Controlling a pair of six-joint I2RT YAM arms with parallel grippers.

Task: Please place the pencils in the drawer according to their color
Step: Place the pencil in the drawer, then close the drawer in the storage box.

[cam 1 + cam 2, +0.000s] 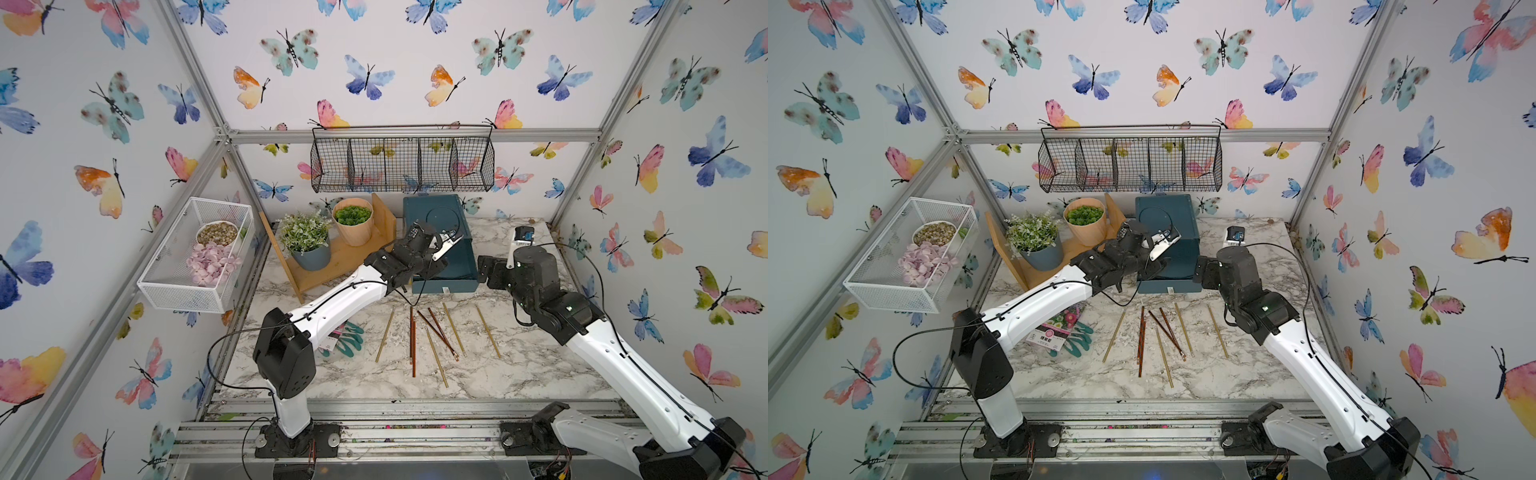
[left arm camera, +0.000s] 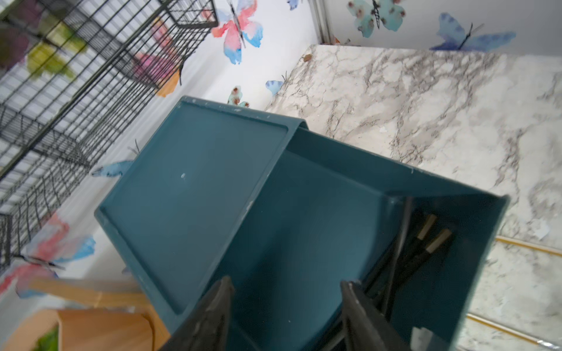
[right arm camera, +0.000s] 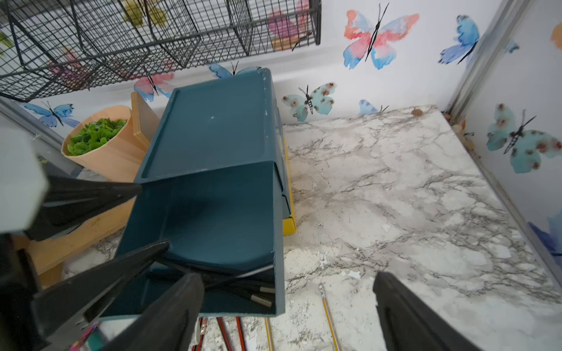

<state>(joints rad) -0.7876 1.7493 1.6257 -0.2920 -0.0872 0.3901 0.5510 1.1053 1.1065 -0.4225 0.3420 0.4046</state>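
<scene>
The dark-teal drawer chest stands at the back, its top drawer pulled out toward me. Black pencils lie at the front of that drawer, also seen in the left wrist view as black pencils. My left gripper hangs open just above the drawer's inside, holding nothing. My right gripper is open and empty, low beside the drawer's right front corner. Reddish-brown pencils and gold-tan pencils lie loose on the marble table in front of the chest.
A black wire basket hangs on the back wall above the chest. A white mesh basket is on the left wall. Two potted plants sit on a wooden stand left of the chest. Green gloves lie under the left arm.
</scene>
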